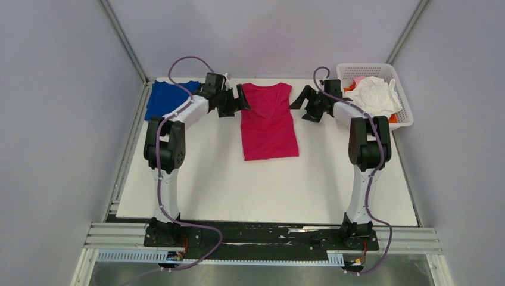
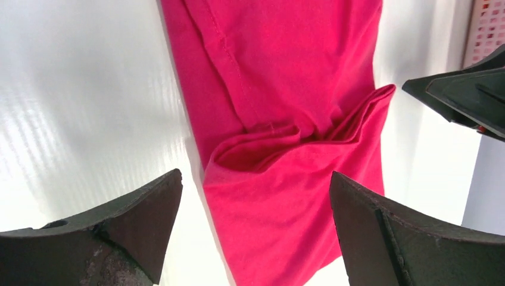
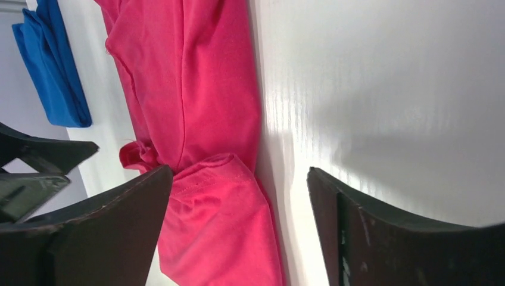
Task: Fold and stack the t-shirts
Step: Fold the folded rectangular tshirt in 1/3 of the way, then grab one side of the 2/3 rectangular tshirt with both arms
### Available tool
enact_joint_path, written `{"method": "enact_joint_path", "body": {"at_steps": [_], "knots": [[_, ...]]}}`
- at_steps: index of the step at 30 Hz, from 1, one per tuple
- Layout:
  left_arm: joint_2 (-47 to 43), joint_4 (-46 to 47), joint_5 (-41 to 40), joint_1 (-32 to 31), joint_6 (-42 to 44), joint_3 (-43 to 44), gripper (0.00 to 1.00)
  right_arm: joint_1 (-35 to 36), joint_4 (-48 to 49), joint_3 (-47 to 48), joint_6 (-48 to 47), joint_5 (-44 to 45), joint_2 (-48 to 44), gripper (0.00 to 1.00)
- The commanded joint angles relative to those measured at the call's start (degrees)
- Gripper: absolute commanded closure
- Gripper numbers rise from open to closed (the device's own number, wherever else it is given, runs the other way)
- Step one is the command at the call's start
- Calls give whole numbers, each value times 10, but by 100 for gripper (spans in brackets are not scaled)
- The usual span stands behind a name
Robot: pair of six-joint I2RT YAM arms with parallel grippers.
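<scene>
A magenta-pink cotton short-sleeved t-shirt (image 1: 269, 122) lies flat on the white table board (image 1: 238, 190). It lies at the far middle of the board, with its V-shaped collar towards the back wall and its hem towards the arm bases. Both sleeves are turned in over the body, so the shirt reads as a narrow upright strip. The wrist views show each tucked sleeve as a soft, rumpled flap lying on the chest.

The left gripper (image 1: 243, 101) hangs just beside the magenta shirt's left shoulder. Its black fingers (image 2: 119, 232) are spread wide with nothing between them but the cloth below. The right gripper (image 1: 299, 99) hangs just beside the shirt's right shoulder. Its fingers (image 3: 107, 220) are likewise parted and holding nothing. The two grippers face each other across the collar end.

A royal blue t-shirt (image 1: 170, 98) lies folded well to the left of the magenta shirt, at the far corner of the board. To the right of the magenta shirt, beyond the right arm, stands a white plastic lattice basket (image 1: 346, 71). It holds a crumpled white shirt (image 1: 374, 95), a bit of pale pink cloth (image 1: 359, 80) and a bit of orange cloth (image 1: 393, 118).
</scene>
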Motion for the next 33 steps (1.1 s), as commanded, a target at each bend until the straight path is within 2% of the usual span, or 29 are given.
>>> {"method": "enact_joint_path", "body": {"at_steps": [1,3,8,12,16,21,27,32,33], "knots": [[-85,14,9,4,2,-31,0,3,11,-38,-29,7,-76,4],[-116,26,15,3,-3,-80,0,4,11,-82,-35,11,-108,0],[-207,34,8,-22,-5,-221,0,13,13,-209,-31,40,-205,0],[-254,24,-18,-57,-3,-307,0,21,14,-303,-8,27,-273,0],[-275,44,-21,-90,-26,-378,0,29,20,-369,-4,25,-311,0],[-263,61,-37,-109,-51,-414,3,35,23,-401,10,23,-316,0],[-239,92,-37,-114,-64,-423,19,39,27,-407,16,27,-310,1],[-210,93,-53,-118,-69,-416,38,39,29,-406,20,37,-312,3],[-203,94,-55,-119,-70,-414,39,40,29,-406,20,39,-312,3]]}}
